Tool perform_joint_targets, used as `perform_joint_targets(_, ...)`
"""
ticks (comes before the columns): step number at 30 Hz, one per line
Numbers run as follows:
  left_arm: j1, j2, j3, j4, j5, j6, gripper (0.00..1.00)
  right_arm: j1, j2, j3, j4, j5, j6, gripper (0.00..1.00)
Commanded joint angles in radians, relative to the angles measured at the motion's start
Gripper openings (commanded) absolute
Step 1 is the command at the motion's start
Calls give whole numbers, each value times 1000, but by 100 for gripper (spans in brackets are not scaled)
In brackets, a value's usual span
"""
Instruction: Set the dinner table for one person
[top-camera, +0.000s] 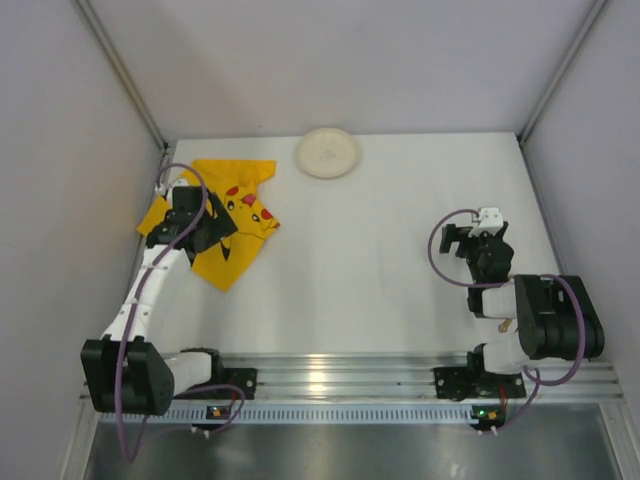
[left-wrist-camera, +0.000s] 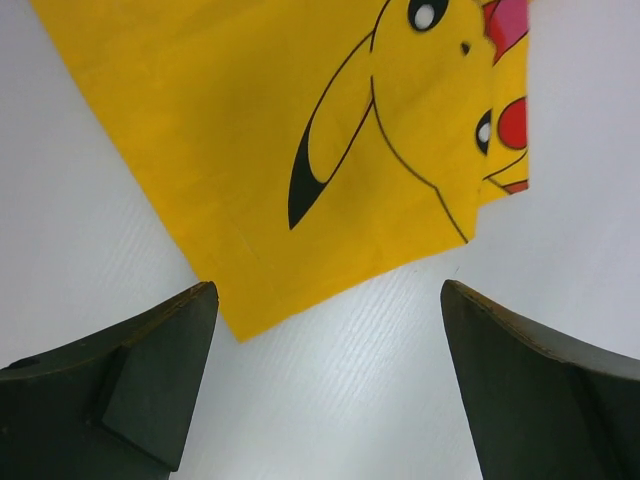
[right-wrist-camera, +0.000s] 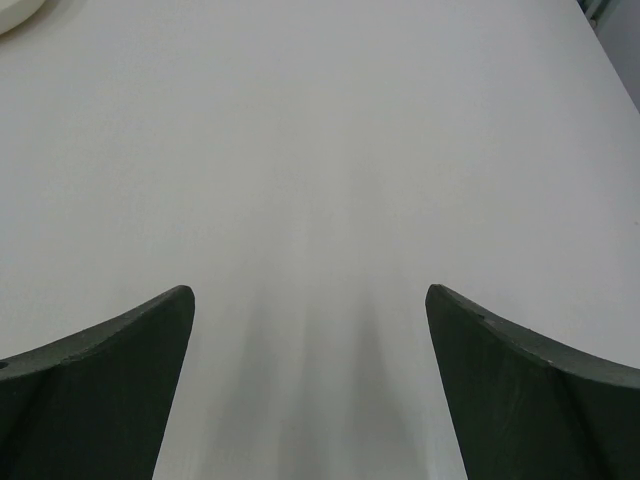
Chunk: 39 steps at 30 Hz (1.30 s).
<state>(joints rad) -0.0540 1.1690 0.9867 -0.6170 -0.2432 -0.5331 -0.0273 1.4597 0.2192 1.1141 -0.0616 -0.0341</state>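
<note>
The left end effector (left-wrist-camera: 328, 300) is being held wide open, empty, over the yellow cloth (left-wrist-camera: 230, 150); the right end effector (right-wrist-camera: 310, 300), likewise open and empty, above the bench (right-wrist-camera: 320, 150).

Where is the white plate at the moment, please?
In the top view, the white plate sits at the far edge of the dinner table, just right of the Pikachu cloth.

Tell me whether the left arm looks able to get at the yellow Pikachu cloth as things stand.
Probably yes. The left claw hangs open at the edge of the yellow cloth. In the wrist view the cloth's near corner lies just ahead, between the fingers, and nothing stands in the way.
</note>
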Motion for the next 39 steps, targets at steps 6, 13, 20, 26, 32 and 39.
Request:
perform_joint_targets(6, 40, 162, -16, -90, -37, -137, 99, 3, -10, 31, 55, -14, -3, 100)
perform_joint_targets(13, 264, 245, -43, -54, 90, -85, 96, 4, -7, 31, 62, -11, -1, 100)
perform_joint_targets(20, 264, 307, -92, 31, 312, -71, 89, 4, -7, 29, 64, -12, -3, 100)
perform_joint_targets(26, 215, 340, -111, 48, 314, -34, 89, 3, -7, 29, 64, -12, -3, 100)
perform_joint_targets(32, 122, 415, -114, 39, 252, -36, 75, 4, -7, 31, 66, -14, -3, 100)
perform_joint_targets(39, 111, 471, -108, 51, 224, -10, 20, 55, -33, 63, -9, 140, 7, 100)
